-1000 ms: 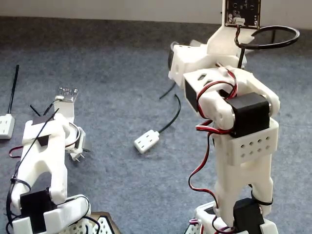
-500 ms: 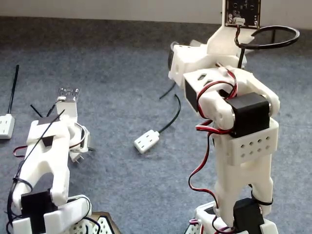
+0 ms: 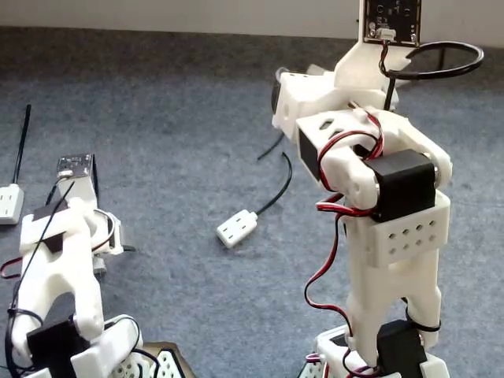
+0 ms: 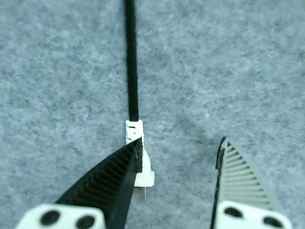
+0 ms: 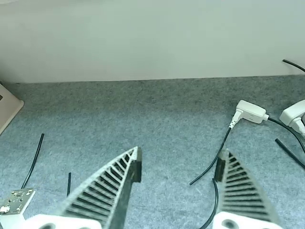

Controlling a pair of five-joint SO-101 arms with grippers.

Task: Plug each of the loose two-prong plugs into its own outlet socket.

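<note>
Left gripper (image 4: 180, 145): jaws wide apart, pointed straight down at the grey carpet (image 4: 238, 62). Its dark ribbed finger (image 4: 114, 176) lies against one side of a white two-prong plug (image 4: 144, 171), while the other finger stands well apart from it, so the plug is at the edge of the gap and not clasped. The plug lies flat on the carpet, and its black cord (image 4: 130, 62) runs straight away from the wrist. In the high view the left arm (image 3: 59, 260) is folded forward and low over the carpet. Right gripper (image 5: 178, 162): jaws also wide, holding nothing, raised and facing level toward the pale wall (image 5: 143, 38). The right arm (image 3: 378, 197) stands tall and bent at the elbow. On the carpet ahead of the right gripper, a white outlet socket (image 5: 251, 112) lies with a plug already in it, the plug's cord trailing back toward the arm. Just beside it, at the frame edge, is another white piece (image 5: 295, 114) whose kind cannot be told. Another outlet socket (image 3: 236, 227) lies between the two arms, and a third outlet socket (image 3: 9, 202) lies at the far left edge. Both are unoccupied as far as can be seen.
</note>
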